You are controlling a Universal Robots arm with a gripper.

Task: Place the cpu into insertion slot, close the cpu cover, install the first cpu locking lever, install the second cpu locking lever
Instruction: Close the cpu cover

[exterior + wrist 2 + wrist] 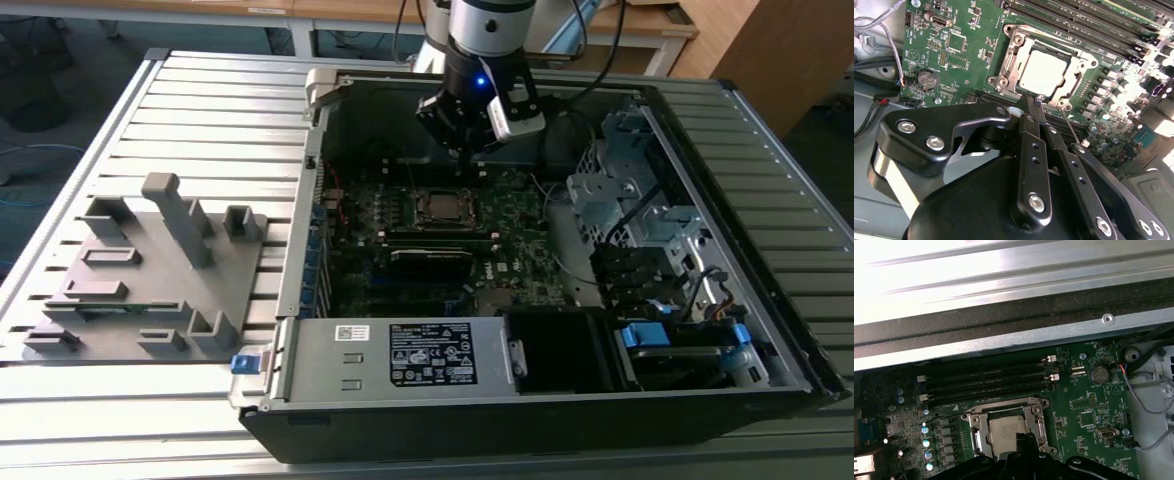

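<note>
The cpu (pixel 1046 73) lies flat in the insertion slot (pixel 1004 82), its silver top showing through the window of the cpu cover (pixel 1015 50), which lies down over it. In the first wrist view the cpu (pixel 1005 432) and cover (pixel 977 426) sit just beyond the fingertips. My gripper (pixel 1032 101) hangs right at the socket's edge, its two black fingers (pixel 1026 125) shut together with nothing visible between them. A thin metal lever rod (pixel 1072 128) stands up beside the fingers. In the exterior view the gripper (pixel 463 152) hovers above the socket (pixel 445 207).
The motherboard sits inside an open computer case (pixel 561 400) on a slatted table. Memory slots (pixel 984 382) run beside the socket. A power supply (pixel 400 355), a drive cage (pixel 627 200) and loose cables (pixel 884 55) crowd the case. A grey fixture (pixel 147 270) stands at the exterior view's left.
</note>
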